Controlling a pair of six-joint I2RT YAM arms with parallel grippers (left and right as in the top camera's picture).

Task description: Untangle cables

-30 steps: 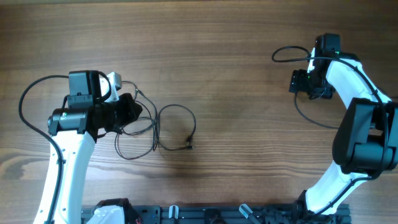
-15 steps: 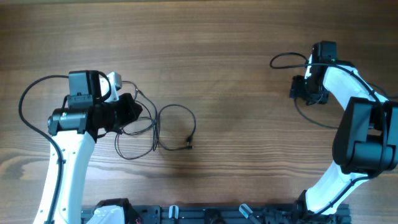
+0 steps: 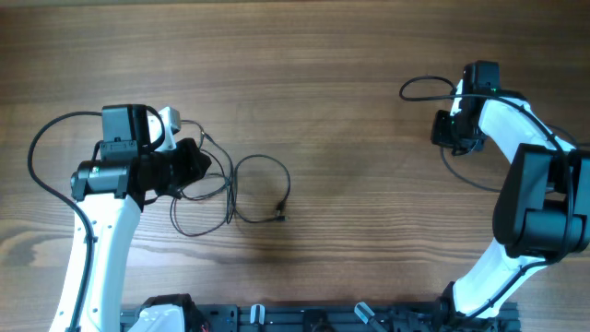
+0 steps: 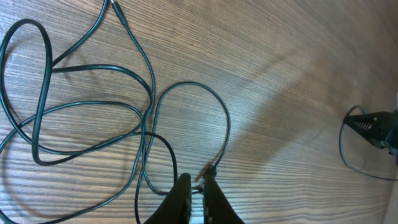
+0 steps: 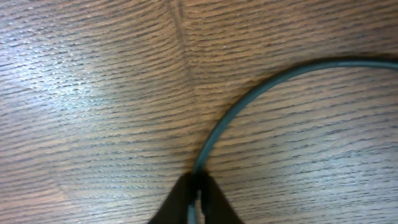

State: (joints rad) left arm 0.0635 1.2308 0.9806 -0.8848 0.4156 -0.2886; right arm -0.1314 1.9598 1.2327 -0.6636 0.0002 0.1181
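A wooden surface (image 3: 350, 55) is shown with one arm at each side. The tangled cables (image 3: 289, 184) lie on the left half of the surface, about midway between the far and near edges, and spread as several overlapping thin black loops from the left end effector (image 3: 198, 166) toward the centre. A small plug end (image 3: 281, 218) rests flat on the surface at the side of the tangle nearest the centre. In the left wrist view, the loops (image 4: 227, 121) are seen crossing one another in several places, and the fingertips of the left end effector (image 4: 194, 186) are brought almost together, with nothing held between them. The separate cable (image 3: 458, 172) is located near the right edge, toward the far right corner, well apart from the tangle. It is seen in the overhead view as one curve on the near side of the right end effector (image 3: 449, 129). In the right wrist view, the right end effector (image 5: 198, 186) is closed tightly on this cable (image 5: 249, 94), which arcs away from the fingertips and lies against the wood.
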